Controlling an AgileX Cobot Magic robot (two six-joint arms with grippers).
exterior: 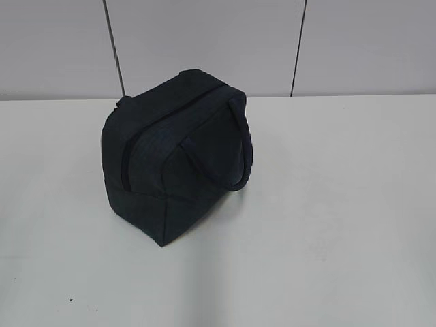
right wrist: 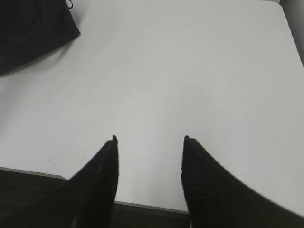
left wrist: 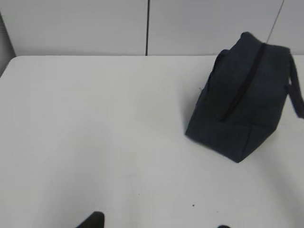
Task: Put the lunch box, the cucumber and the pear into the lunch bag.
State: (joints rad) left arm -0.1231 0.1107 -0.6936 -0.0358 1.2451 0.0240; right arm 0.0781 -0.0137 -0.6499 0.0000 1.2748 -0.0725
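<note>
Lunch bag [exterior: 174,160] sits on the white tabletop [exterior: 327,225], left of centre and toward the far wall, zipper [exterior: 126,160] apparently closed, so we cannot see inside. We see no lunch box, cucumber or pear. Our right claw [right wrist: 149,142] hangs spread and empty over the near edge; our left claw [left wrist: 156,222] shows only its tips, well apart, holding nothing, probably awaiting the items.

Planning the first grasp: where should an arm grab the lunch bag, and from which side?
Take the looped handle on the lunch bag, coming from the right: it hangs clear of that side, so fingers can close around it. The zipper appears closed; the fabric walls give little to pinch.
</note>
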